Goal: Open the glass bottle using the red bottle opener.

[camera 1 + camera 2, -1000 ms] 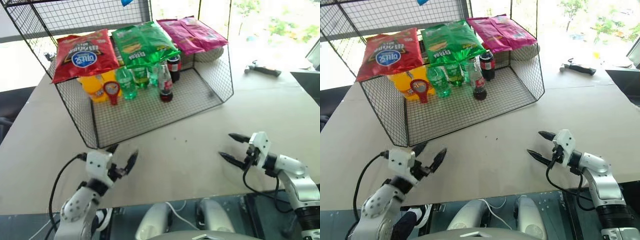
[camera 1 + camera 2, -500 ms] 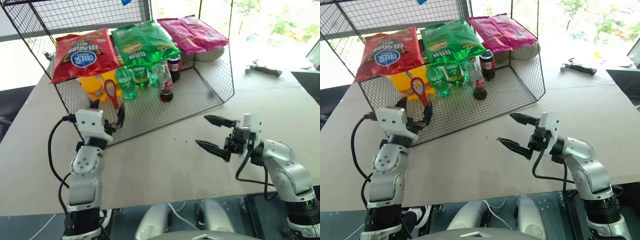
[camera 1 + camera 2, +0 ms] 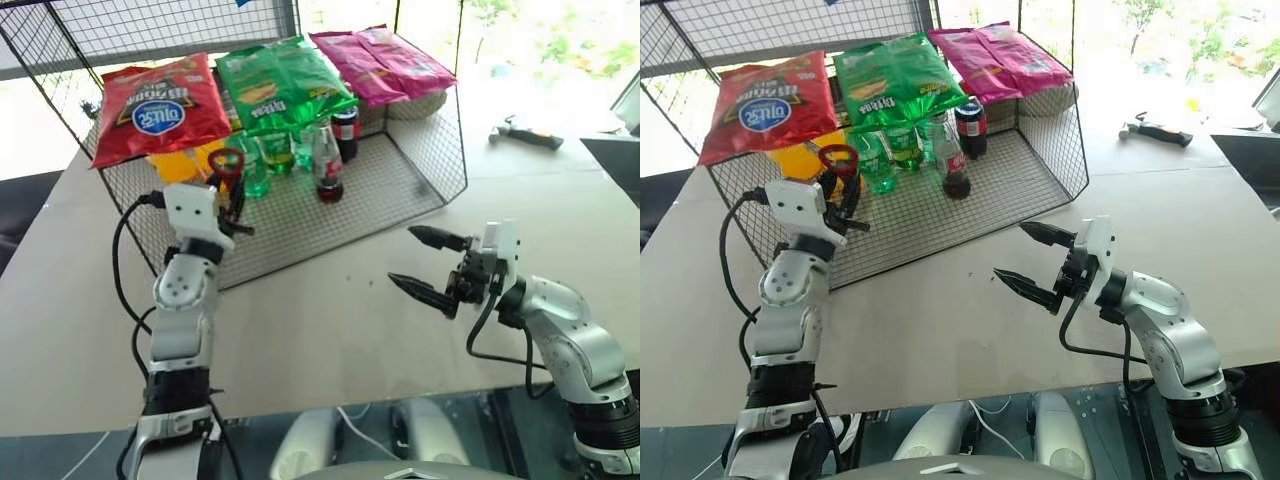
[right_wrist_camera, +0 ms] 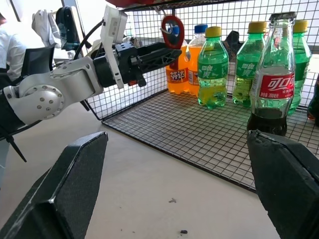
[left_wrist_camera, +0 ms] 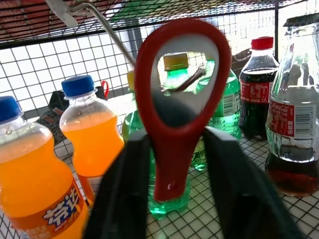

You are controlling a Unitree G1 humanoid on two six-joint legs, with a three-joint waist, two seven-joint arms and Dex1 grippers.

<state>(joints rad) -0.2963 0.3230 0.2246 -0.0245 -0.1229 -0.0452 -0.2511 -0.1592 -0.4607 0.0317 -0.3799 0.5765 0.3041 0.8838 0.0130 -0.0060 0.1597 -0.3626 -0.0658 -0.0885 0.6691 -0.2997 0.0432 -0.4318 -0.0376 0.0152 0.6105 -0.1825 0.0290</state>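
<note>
I seem to be in a lab or test room made up as a small shop corner: a plain bare table (image 3: 560, 210) carries a black wire rack (image 3: 420, 180) stocked like a store shelf, with snack bags (image 3: 160, 105) on top and rows of drink bottles (image 4: 213, 67) underneath. Bright windows (image 3: 520, 40) stand behind it, and a hammer (image 3: 525, 135) lies loose on the table.
</note>
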